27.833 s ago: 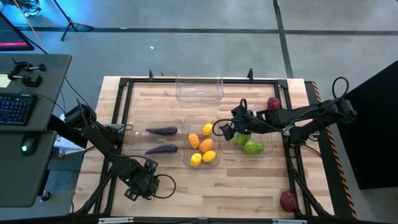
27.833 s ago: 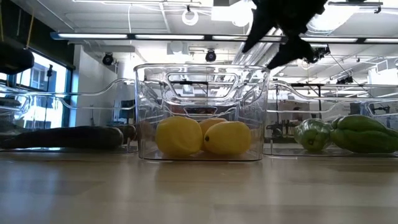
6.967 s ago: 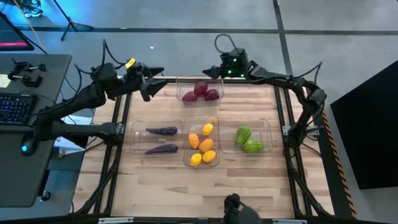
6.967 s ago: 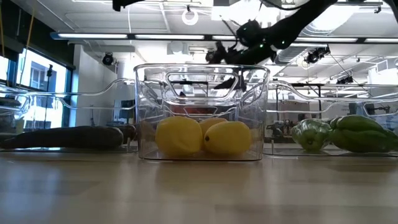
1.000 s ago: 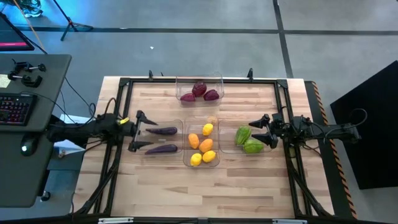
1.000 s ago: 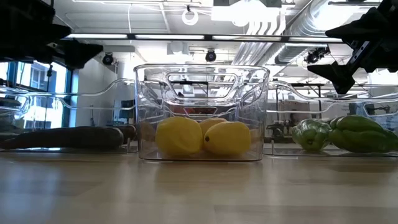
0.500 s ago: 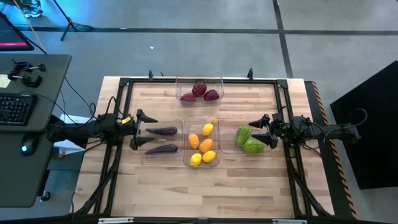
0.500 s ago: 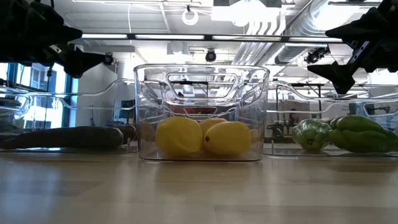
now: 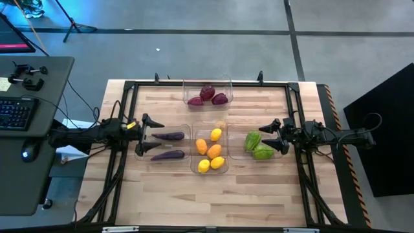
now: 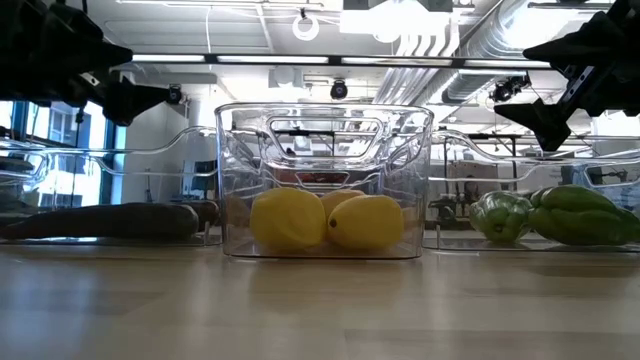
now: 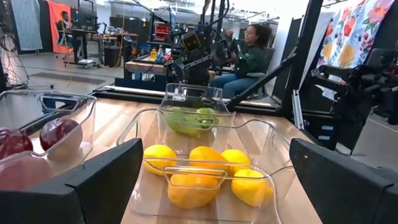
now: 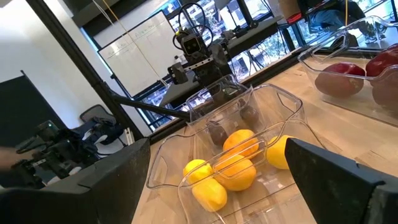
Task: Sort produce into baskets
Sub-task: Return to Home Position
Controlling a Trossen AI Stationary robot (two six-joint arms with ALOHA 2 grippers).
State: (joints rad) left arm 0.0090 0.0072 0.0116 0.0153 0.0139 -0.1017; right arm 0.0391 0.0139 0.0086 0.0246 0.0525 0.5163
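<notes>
Four clear bins stand on the wooden table. The far bin (image 9: 207, 94) holds dark red round pieces. The left bin (image 9: 163, 145) holds two purple eggplants. The middle bin (image 9: 210, 149) holds lemons and orange pieces (image 11: 189, 186). The right bin (image 9: 260, 146) holds green ridged pieces (image 10: 560, 215). My left gripper (image 9: 149, 137) hangs open and empty over the left bin's left end. My right gripper (image 9: 268, 136) hangs open and empty over the right bin's right part.
A black frame (image 9: 129, 84) runs around the table's edges. Bare wood lies along the near side (image 9: 213, 200). A desk with a keyboard (image 9: 16, 110) stands off the table's left. A seated person (image 11: 249, 50) shows in the room beyond.
My left gripper has moved toward the table's far side, over the eggplant bin's left end, and stays open. The dark red pieces have gone from the table's right side into the far bin; the other produce and the bins have not moved.
</notes>
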